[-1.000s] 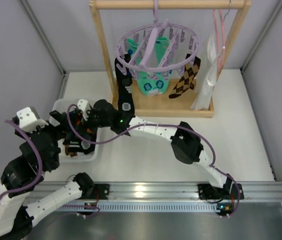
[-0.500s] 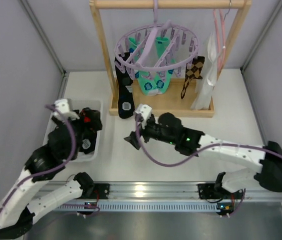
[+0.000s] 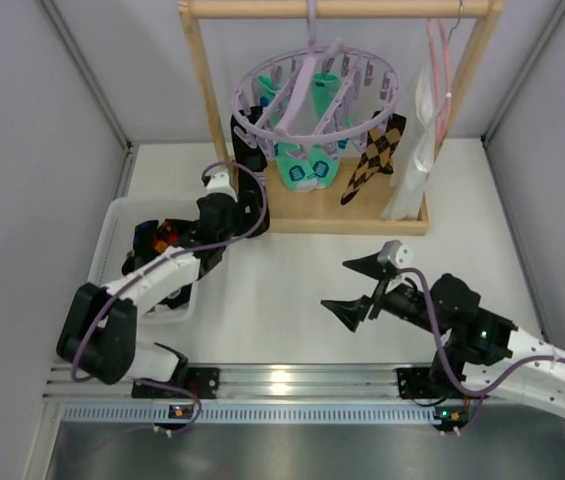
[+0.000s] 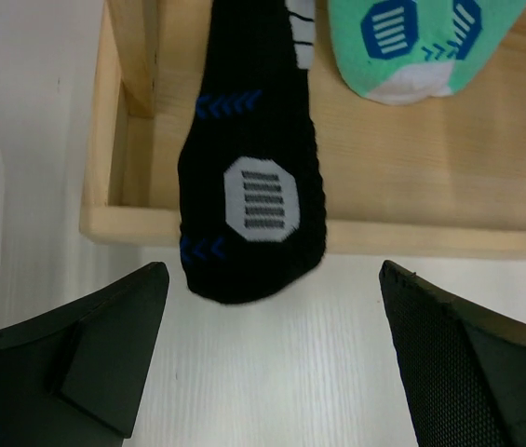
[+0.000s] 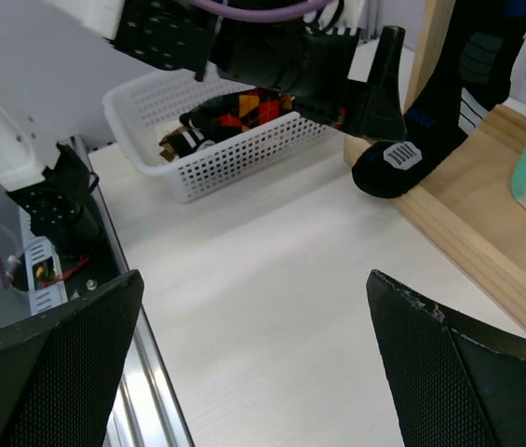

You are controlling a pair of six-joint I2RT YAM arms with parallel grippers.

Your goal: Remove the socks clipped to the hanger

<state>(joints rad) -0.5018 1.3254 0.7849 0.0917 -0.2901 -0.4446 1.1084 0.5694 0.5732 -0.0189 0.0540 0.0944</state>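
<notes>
Left gripper (image 4: 274,272) advanced to black-blue sock (image 4: 249,140), right gripper (image 3: 339,284) withdrawn, both spread

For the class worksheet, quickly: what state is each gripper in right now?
Left gripper: open, holding nothing, facing the toe of the black sock.
Right gripper: open, holding nothing.

In the left wrist view the black sock (image 4: 249,177) and the green socks (image 4: 411,42) are cut off by the upper edge, so their clips are not seen. From above, the lower part of the black sock is hidden behind the left gripper (image 3: 252,203), and what lies in the basket (image 3: 112,213) is partly covered by the left arm (image 3: 167,265).
</notes>
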